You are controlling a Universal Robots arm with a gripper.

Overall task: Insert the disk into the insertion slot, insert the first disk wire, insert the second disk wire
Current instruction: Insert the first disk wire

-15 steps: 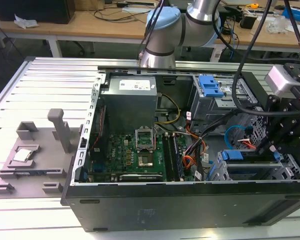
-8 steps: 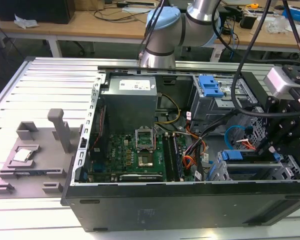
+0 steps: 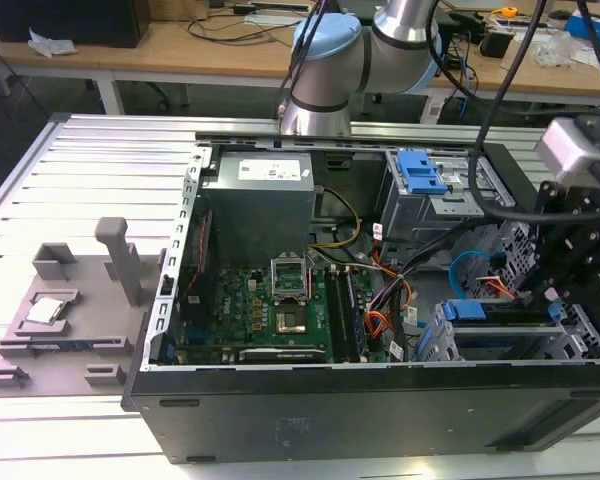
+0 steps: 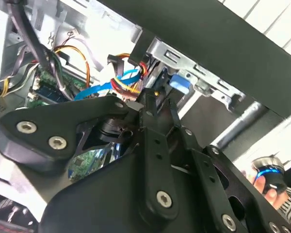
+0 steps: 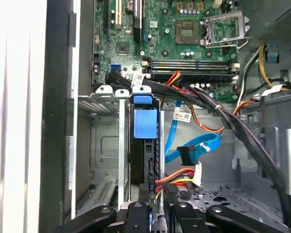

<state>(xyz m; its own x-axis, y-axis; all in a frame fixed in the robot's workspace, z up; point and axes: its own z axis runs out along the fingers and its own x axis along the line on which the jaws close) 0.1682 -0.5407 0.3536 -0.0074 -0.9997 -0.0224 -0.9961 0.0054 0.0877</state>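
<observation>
The disk (image 5: 144, 124) sits edge-on in the insertion slot (image 5: 104, 145), its blue carrier tab facing out; in the exterior view the disk (image 3: 467, 310) lies in the grey cage (image 3: 540, 345) at the case's right end. My gripper (image 5: 159, 205) hangs right at the disk's rear edge, its fingers part open beside the first disk wire (image 5: 177, 178), a red, yellow and orange bundle. In the second wrist view the gripper (image 4: 160, 104) points at the same wires (image 4: 128, 82). The second disk wire (image 5: 196, 147), flat and light blue, loops loose beside it, its black plug hanging free.
Thick black cable bundles (image 5: 223, 114) cross above the cage. The motherboard (image 3: 270, 310) fills the case floor, the power supply (image 3: 260, 200) sits at the back, and an upper bay with a blue latch (image 3: 420, 172) is beside the arm. A grey fixture (image 3: 70, 310) lies outside the case.
</observation>
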